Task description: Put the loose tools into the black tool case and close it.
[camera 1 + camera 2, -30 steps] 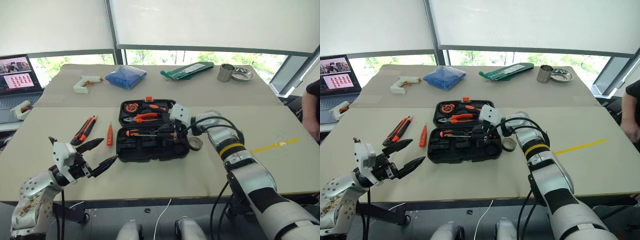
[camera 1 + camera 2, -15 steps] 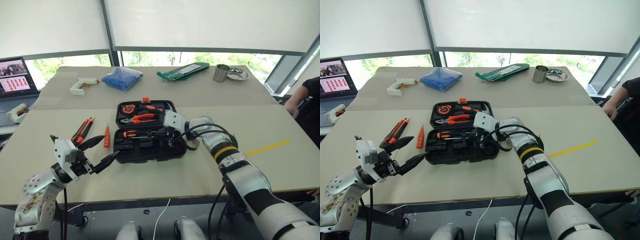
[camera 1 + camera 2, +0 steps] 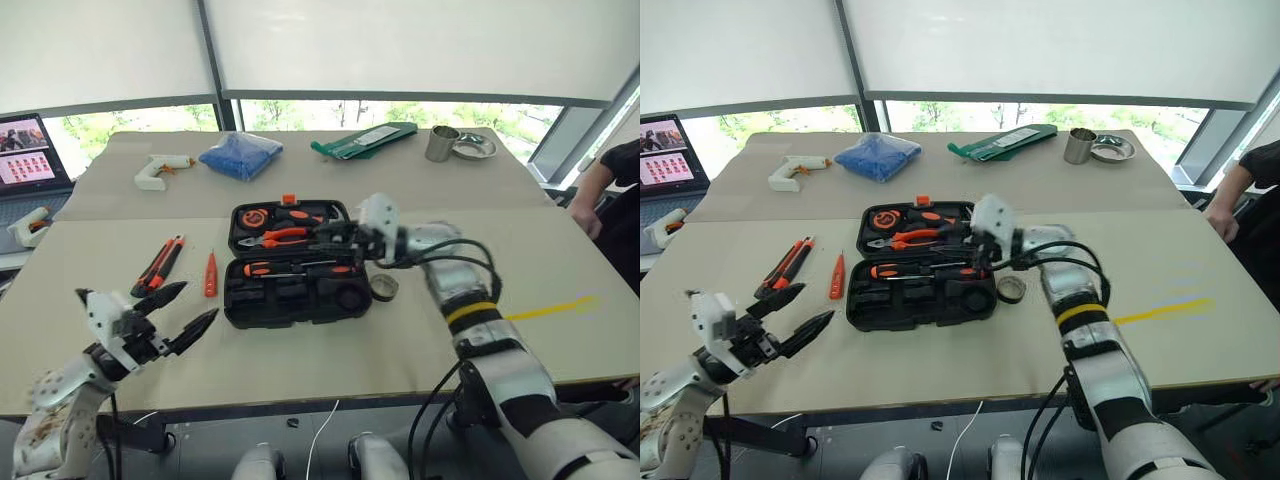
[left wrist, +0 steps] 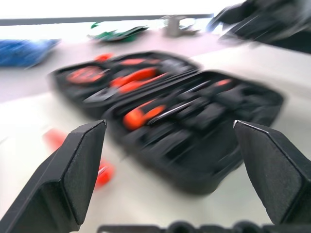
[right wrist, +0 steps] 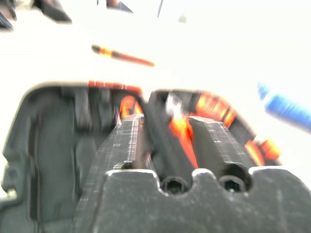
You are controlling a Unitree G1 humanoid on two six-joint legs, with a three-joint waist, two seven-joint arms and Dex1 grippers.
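The black tool case [image 3: 297, 262] lies open on the counter [image 3: 420, 190], both halves flat. In the half under the right pincer [image 3: 330, 236] sits a screwdriver [image 3: 300, 268] in its slot; pliers [image 3: 282, 236] and a tape measure [image 3: 263, 214] fill the half beyond it. The right pincer hovers just above the case's middle, fingers parted a little with nothing between them, as its wrist view shows.

Three loose tools are left on the counter. The black tape roll [image 3: 384, 287] rests just beside the case, below the right forearm. The utility knife [image 3: 160, 265] and the short orange tester screwdriver [image 3: 211, 273] lie just ahead of the left pincer [image 3: 182, 312], off the case's left side. That pincer hangs low over the counter edge, spread wide and empty.

I'd say the job is about half done: one screwdriver is stowed, the knife, tester and tape are yet to go in, and the lid is yet to be shut.
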